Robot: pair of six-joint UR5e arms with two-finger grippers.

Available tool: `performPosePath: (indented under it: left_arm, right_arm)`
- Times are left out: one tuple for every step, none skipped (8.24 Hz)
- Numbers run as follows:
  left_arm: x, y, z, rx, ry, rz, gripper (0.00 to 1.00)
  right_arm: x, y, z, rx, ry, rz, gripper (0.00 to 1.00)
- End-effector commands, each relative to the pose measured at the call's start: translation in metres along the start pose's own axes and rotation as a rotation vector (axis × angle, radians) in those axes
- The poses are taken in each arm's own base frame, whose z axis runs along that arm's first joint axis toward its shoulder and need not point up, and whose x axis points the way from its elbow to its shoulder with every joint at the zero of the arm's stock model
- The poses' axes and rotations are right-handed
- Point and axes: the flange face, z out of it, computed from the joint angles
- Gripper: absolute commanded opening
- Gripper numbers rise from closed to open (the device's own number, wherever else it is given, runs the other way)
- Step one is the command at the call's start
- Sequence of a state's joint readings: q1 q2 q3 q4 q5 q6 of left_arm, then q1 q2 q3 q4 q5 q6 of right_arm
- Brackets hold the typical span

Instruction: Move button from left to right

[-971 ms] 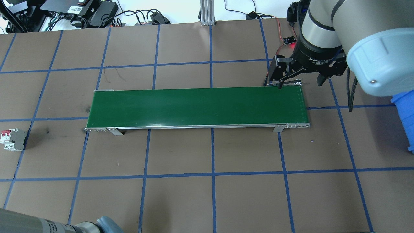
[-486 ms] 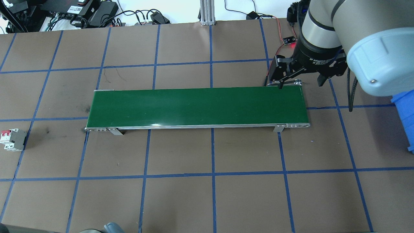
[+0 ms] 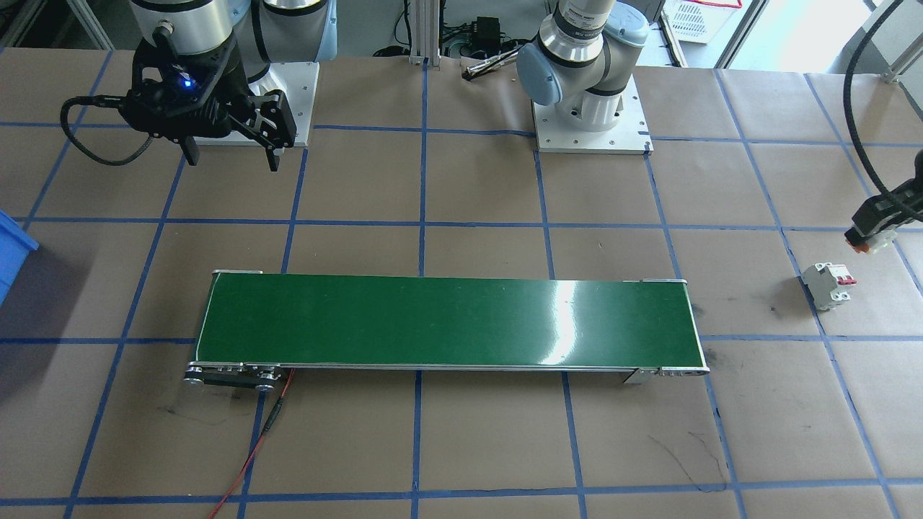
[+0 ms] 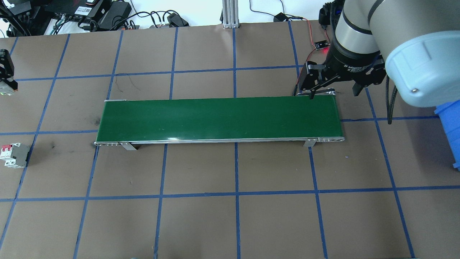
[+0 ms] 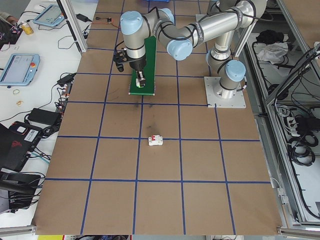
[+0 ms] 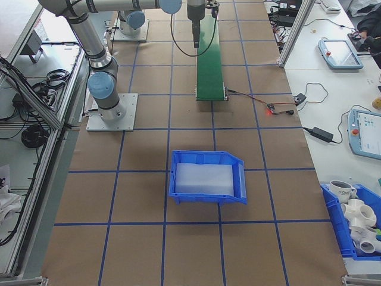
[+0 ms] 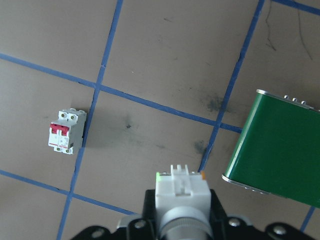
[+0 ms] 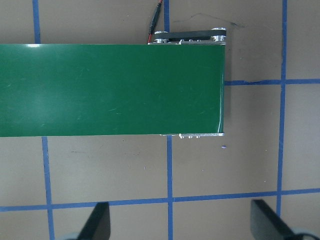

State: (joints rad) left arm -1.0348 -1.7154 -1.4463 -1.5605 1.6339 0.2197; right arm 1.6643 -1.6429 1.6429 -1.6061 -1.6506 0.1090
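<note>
The button (image 7: 181, 190), its white body and an orange corner showing, sits between the fingers of my left gripper (image 3: 876, 225), which is shut on it. That gripper hangs above the table beyond the left end of the green conveyor belt (image 4: 219, 118); in the overhead view it shows at the left edge, with the button (image 4: 5, 90) under it. The green cap is hidden. My right gripper (image 4: 334, 94) stands open and empty over the belt's right end, near the far edge.
A white circuit breaker (image 4: 14, 155) with red levers lies on the table left of the belt. A blue bin (image 6: 208, 176) stands past the belt's right end. Red wires and a small board (image 4: 321, 45) lie behind the right gripper.
The left arm has left the near bottom-left corner of the overhead view, and its gripper with the button now shows at the left edge. The right arm has not moved.
</note>
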Motion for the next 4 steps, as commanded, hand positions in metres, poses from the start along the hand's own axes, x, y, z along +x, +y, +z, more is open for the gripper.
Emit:
performPosePath:
  left_arm:
    - [0.073,0.017,0.009,-0.053,0.025,-0.080,0.10]
    - [0.095,0.025,0.009,-0.056,0.025,-0.139,0.10]
    - [0.109,0.030,0.016,-0.074,0.049,-0.173,0.10]
    - [0.121,0.035,0.030,-0.108,0.097,-0.219,0.10]
  right_arm:
    - [0.000,0.000,0.000,0.000,0.000,0.000,1.00]
    - [0.000,0.000,0.000,0.000,0.000,0.000,1.00]
    - [0.000,0.000,0.000,0.000,0.000,0.000,1.00]
    - [0.000,0.000,0.000,0.000,0.000,0.000,1.00]
